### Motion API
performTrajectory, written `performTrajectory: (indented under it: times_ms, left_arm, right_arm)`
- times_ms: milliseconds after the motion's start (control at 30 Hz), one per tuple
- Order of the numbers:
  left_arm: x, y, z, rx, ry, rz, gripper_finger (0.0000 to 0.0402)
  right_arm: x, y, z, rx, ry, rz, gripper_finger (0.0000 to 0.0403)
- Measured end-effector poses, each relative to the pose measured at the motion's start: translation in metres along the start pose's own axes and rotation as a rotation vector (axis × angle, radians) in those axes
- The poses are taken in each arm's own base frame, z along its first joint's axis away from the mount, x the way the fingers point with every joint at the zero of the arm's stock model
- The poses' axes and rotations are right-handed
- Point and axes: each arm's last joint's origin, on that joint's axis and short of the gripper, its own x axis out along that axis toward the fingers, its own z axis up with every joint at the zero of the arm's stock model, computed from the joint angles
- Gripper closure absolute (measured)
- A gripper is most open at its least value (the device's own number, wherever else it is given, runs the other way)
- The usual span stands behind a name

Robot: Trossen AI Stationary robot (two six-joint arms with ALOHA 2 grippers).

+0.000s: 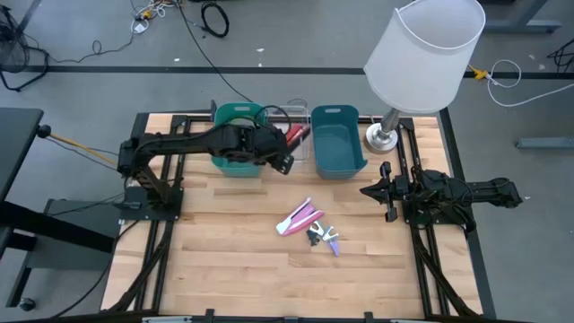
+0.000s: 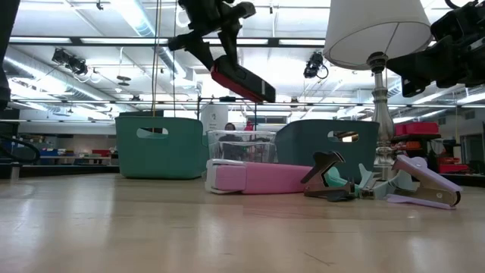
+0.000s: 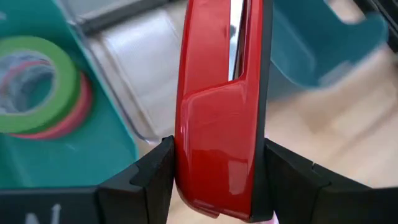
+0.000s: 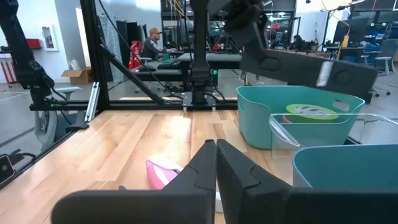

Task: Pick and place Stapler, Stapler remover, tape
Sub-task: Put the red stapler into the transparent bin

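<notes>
Left gripper point(image 3: 217, 186) had fingers clamped on glossy red plastic stapler point(image 3: 221, 106), black underside, metal strip showing, held tilted up in air above clear plastic bin point(image 1: 299, 135) between teal bin point(image 1: 235, 117) and blue bin point(image 1: 336, 144). Pink stapler point(image 1: 299, 218) lay on wooden surface point(image 1: 224, 260). Right gripper point(image 4: 216, 149) off to side, fingers pressed together, holding nothing.
</notes>
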Motion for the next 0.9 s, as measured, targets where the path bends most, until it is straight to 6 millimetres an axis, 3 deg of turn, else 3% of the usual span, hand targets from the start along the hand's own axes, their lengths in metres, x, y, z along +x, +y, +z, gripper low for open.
performTrajectory:
  times_ms: [333,900]
  left_arm:
    - [0.021,0.012,0.016,-0.124,-0.063,0.092,0.0190]
    - [0.083,0.017,0.026,-0.203,-0.043,0.169,0.0191]
  right_arm:
    - [0.000,0.000,0.000,0.000,0.000,0.000,0.0387]
    - [0.000,0.000,0.000,0.000,-0.005,0.000,0.0387]
